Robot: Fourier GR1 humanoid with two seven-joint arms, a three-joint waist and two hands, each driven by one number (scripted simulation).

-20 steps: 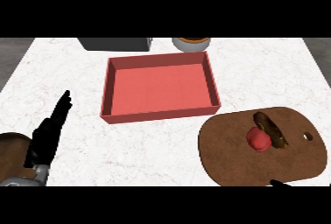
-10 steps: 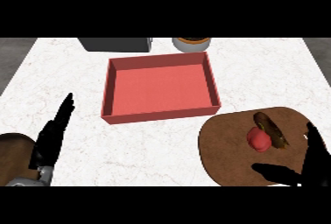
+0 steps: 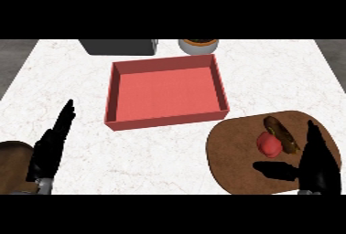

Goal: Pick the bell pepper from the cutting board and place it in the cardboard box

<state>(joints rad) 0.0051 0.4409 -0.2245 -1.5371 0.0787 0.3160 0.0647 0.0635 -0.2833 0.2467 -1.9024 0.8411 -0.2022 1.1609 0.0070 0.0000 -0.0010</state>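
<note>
Fingers spread and thumb held out to the side, the right robot hand point(image 3: 316, 167) now rises well into the lower right of the frame over the round cutting board point(image 3: 236, 151), where a second ago only a fingertip showed at the bottom edge. It holds nothing: the red bell pepper point(image 3: 269, 144) lies on the board just left of the straight fingers and above the thumb, beside a brown item point(image 3: 282, 133) that cannot be identified. The advance suggests the reach is under way and the grasp not yet made. At the lower left, the left robot hand point(image 3: 51, 146) rests open over the white worktop point(image 3: 81, 160), fingers up, slightly shifted. Above centre, the red-lined cardboard box point(image 3: 167, 118) waits, well apart from the pepper. A dark appliance point(image 3: 118, 45) and a bowl point(image 3: 198, 45) sit at the top edge.
</note>
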